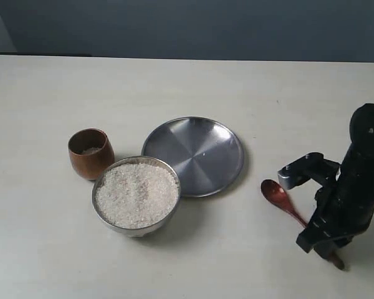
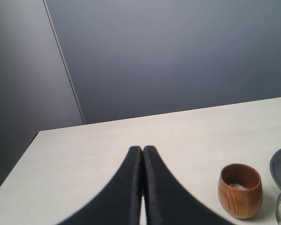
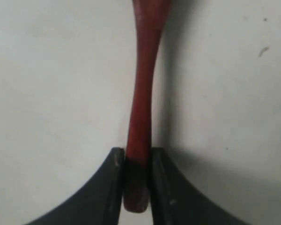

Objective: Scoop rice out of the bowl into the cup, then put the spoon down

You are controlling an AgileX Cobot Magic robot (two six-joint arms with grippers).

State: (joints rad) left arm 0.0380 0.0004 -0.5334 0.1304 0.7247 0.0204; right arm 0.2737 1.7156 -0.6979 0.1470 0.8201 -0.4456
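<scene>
Rice (image 1: 136, 193) heaped in bowl (image 1: 128, 229), few grains in cup (image 1: 90, 163), right fingers (image 3: 112, 187) pinching spoon (image 3: 143, 93) handle, left fingers (image 2: 126, 187) pressed together empty

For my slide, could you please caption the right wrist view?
Right gripper pinching the spoon by its handle end, table behind.

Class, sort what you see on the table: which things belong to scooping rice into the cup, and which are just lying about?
Belong to the job: rice, bowl, cup, spoon.
Lying about: flat steel plate.
</scene>
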